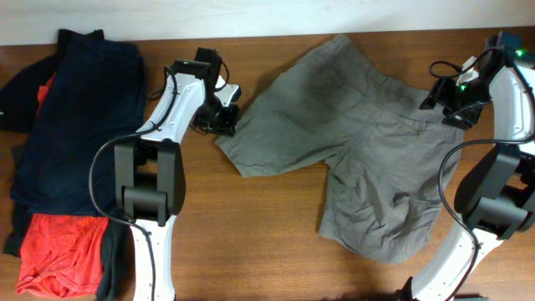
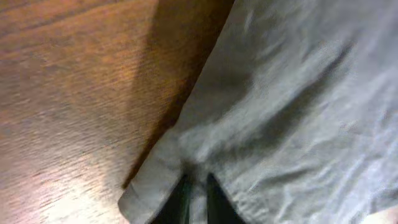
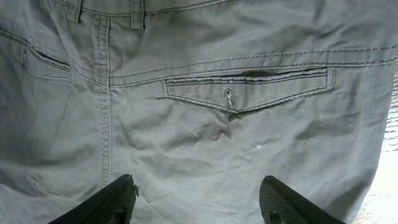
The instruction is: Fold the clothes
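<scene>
The grey-olive shorts [image 1: 359,142] lie spread on the wooden table, waistband at the far right and both legs pointing left and toward the front. My left gripper [image 1: 224,121] sits at the hem corner of the far leg. In the left wrist view its dark fingers [image 2: 214,202] stand close together over the shorts' [image 2: 298,93] fabric. My right gripper [image 1: 447,104] hovers over the waistband side; in its wrist view it is open [image 3: 196,183] above the seat of the shorts [image 3: 217,124], below a back pocket [image 3: 249,84].
A navy-blue garment [image 1: 84,109] lies at the left of the table, with an orange-red garment [image 1: 63,251] under its front end. Bare wood [image 1: 251,234] shows between the left arm and the shorts. The table's back edge runs along the top.
</scene>
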### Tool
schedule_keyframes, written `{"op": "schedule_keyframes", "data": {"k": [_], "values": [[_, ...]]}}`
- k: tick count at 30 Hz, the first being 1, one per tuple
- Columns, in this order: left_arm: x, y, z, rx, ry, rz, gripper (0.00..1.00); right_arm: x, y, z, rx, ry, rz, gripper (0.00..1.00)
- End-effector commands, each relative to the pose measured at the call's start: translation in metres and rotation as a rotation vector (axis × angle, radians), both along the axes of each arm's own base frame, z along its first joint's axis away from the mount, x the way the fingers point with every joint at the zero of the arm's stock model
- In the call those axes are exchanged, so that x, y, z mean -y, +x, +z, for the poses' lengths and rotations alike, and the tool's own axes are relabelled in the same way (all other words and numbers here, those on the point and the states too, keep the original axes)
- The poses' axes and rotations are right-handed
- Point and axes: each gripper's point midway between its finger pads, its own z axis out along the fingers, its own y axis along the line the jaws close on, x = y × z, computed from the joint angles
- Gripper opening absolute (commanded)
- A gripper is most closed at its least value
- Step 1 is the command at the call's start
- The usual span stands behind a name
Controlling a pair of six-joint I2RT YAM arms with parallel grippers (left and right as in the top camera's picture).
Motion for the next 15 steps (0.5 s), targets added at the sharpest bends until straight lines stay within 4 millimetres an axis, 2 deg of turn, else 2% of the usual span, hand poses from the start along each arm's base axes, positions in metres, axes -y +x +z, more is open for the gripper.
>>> {"op": "schedule_keyframes", "data": {"k": [1, 5, 11, 13, 15], "values": [[0.001, -0.003, -0.007, 0.0, 0.003, -0.011, 0.0, -0.004, 0.004, 0.019, 0.044, -0.009, 0.012, 0.68], [0.002, 0.004, -0.01, 0.031, -0.004, -0.003, 0.0, -0.004, 0.004, 0.019, 0.044, -0.009, 0.013, 0.68], [0.004, 0.029, -0.022, 0.137, -0.007, 0.013, 0.01, -0.004, 0.001, 0.018, 0.033, -0.009, 0.02, 0.68], [-0.004, 0.034, -0.048, 0.13, 0.046, 0.026, 0.0, -0.005, -0.002, 0.017, 0.022, -0.007, 0.03, 0.68], [-0.005, 0.031, -0.059, 0.109, 0.05, 0.028, 0.0, -0.006, -0.003, 0.017, 0.019, -0.006, 0.03, 0.68]]}}
